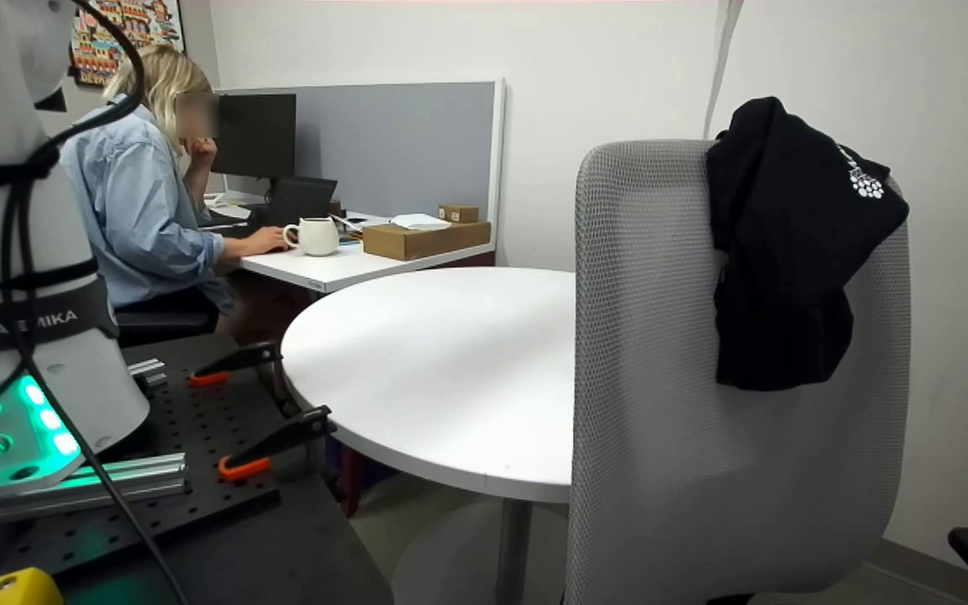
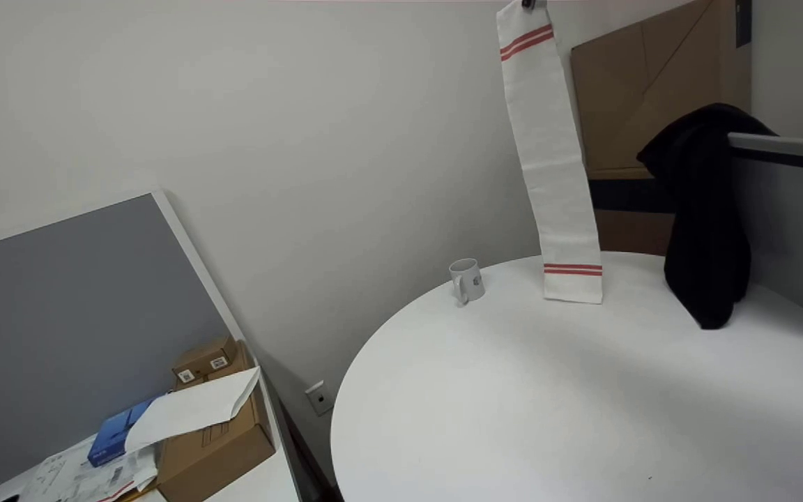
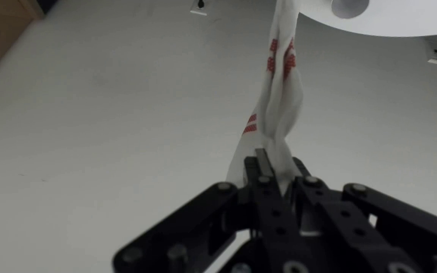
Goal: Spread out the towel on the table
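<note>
In the wrist view we see the end effector [image 3: 281, 165] pinching a white, red-striped towel [image 3: 288, 102] bunched in folds, with part of the white table [image 3: 412, 19] at top right.

The chair [image 1: 660, 470] hides part of the table [image 1: 442, 361], and the person's face [image 1: 197, 115] is blurred.

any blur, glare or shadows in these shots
In an exterior view, the person's face is blurred and the base lights glare green; in both exterior views, the table is softly shadowed; the wrist view looks dim, the towel's stripes readable.
</note>
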Controlling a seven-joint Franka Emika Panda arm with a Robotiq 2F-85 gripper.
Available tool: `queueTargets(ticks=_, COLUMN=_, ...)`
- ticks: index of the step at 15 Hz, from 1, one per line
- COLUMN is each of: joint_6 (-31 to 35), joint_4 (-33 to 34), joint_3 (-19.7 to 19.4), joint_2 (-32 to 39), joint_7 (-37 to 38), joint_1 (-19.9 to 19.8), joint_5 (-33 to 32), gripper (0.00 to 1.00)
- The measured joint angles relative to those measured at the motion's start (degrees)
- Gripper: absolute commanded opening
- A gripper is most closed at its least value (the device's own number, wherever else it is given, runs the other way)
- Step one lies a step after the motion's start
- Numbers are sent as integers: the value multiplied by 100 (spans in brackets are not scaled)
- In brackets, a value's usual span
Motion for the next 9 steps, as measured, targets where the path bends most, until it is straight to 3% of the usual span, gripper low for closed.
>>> queueTargets(ticks=5, joint_6=-609, joint_4=1063, joint_3=144, joint_2=480, joint_7=13, joint_1=16, joint_5=-48, gripper=2)
queueTargets(ticks=9, joint_6=-1394, joint_4=1115, joint_3=488, joint_2=478, joint_7=-37, joint_1=221, joint_5=26, gripper=2)
